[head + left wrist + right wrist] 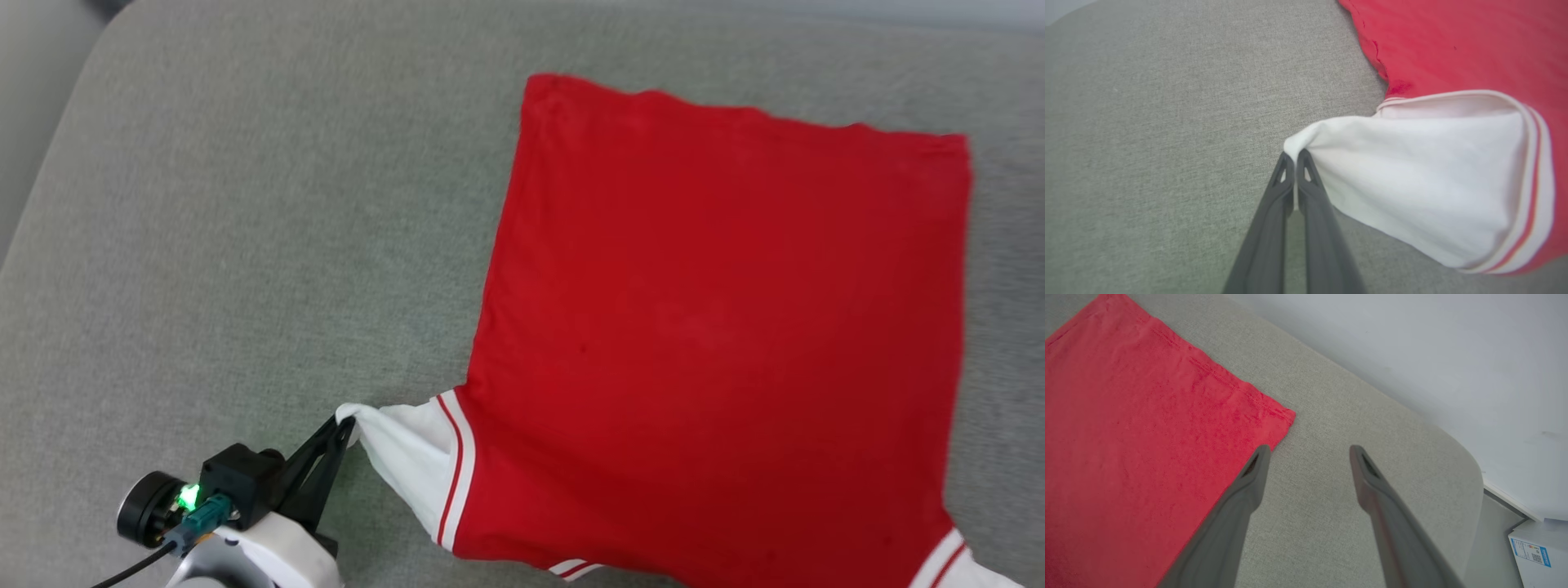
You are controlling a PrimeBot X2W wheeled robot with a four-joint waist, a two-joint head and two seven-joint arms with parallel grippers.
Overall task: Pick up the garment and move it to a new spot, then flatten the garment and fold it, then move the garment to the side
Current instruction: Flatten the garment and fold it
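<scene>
At the near left, the left gripper (347, 425) had its fingers clamped on the tip of the white sleeve (408, 465). The garment (718, 327) lay plain side up on the grey sofa cushion (245, 245), its length running from that pinch toward the far right. The right wrist view added the right gripper (1309, 453), fingers apart and empty, near the far hem corner (1284, 416).

The garment (718, 327) runs off the head view's bottom edge.
</scene>
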